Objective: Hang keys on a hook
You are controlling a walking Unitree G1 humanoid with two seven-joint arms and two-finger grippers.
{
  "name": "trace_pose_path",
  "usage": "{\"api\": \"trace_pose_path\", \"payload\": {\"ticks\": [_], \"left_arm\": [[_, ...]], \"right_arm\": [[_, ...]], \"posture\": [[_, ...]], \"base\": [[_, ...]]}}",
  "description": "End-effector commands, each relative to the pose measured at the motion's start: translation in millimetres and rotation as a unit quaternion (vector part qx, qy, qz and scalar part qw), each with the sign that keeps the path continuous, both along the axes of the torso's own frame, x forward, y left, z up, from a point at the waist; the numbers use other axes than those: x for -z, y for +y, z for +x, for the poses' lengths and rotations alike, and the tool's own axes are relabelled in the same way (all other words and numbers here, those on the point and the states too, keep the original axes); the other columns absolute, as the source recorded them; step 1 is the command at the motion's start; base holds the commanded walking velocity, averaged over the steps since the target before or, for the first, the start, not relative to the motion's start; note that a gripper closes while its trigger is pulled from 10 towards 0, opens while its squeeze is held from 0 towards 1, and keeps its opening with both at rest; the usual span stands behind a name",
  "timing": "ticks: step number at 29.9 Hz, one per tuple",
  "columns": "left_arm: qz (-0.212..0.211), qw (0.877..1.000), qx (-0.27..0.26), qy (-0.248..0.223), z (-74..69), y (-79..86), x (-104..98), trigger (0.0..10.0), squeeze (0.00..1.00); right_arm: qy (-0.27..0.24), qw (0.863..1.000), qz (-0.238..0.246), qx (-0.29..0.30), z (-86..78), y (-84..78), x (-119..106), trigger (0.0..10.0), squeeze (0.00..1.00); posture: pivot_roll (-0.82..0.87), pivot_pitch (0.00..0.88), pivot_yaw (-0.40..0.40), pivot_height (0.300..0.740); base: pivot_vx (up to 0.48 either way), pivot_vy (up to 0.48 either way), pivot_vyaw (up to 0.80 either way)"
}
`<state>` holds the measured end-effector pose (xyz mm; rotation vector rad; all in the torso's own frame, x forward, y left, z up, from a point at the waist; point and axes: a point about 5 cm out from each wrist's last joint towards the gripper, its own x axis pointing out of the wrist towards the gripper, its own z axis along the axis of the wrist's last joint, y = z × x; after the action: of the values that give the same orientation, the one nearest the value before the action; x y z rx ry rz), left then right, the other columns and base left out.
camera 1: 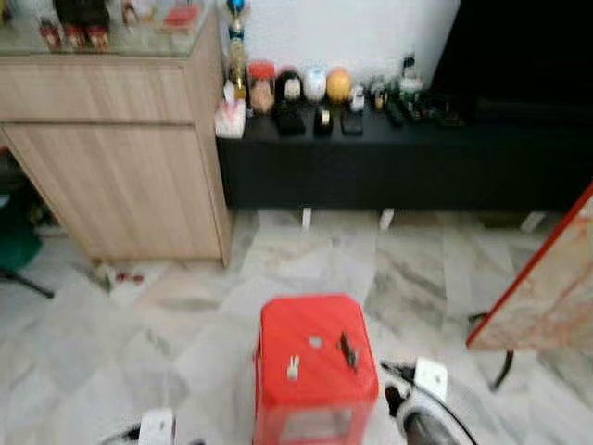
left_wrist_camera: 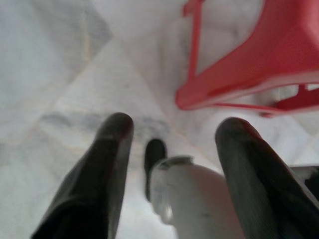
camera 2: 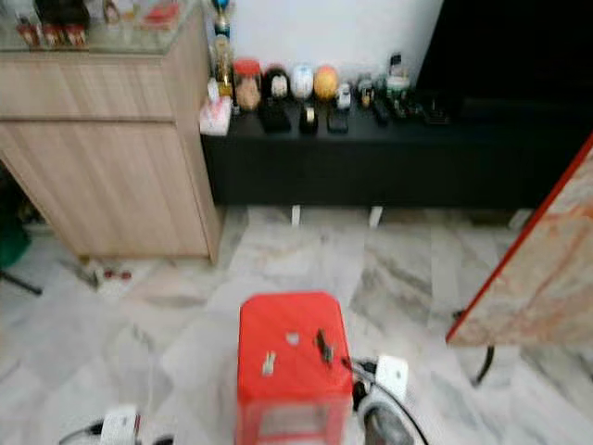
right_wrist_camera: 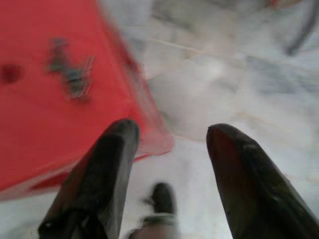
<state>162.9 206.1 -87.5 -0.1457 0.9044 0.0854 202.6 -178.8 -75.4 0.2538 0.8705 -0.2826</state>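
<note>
Marble floor, wooden cabinet at ten o'clock, black bench at one. Red stool at six carries the keys, likely staged for pickup. Left gripper and right gripper hang apart, empty.

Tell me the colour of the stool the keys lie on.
Red. The stool shows best in the left eye view, with the keys on top.
</note>
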Motion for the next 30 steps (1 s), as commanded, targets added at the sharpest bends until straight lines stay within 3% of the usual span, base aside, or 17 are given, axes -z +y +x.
{"api": "trace_pose_path", "payload": {"ticks": [1, 21, 30], "left_arm": [[0.008, 1.0, -0.006, 0.01, -6.7, 7.5, 1.6, 10.0, 0.0], [0.012, 1.0, -0.003, 0.011, -6.7, 6.2, 1.9, 10.0, 0.0], [0.011, 1.0, -0.003, 0.014, -8.8, 5.4, 2.9, 10.0, 0.0]], "right_arm": [[-0.013, 1.0, 0.001, -0.012, 8.9, 5.5, -4.5, 10.0, 0.0], [-0.026, 0.996, -0.025, -0.082, 14.1, 4.2, -8.1, 10.0, 0.0], [-0.017, 0.997, -0.019, -0.075, 12.3, 4.3, -6.7, 10.0, 0.0]], "posture": [[0.09, 0.0, -0.07, 0.74], [0.09, 0.0, -0.077, 0.74], [0.09, 0.0, -0.077, 0.74]], "base": [[0.247, 0.0, 0.0], [0.012, 0.0, 0.0], [0.0, 0.0, 0.53]]}}
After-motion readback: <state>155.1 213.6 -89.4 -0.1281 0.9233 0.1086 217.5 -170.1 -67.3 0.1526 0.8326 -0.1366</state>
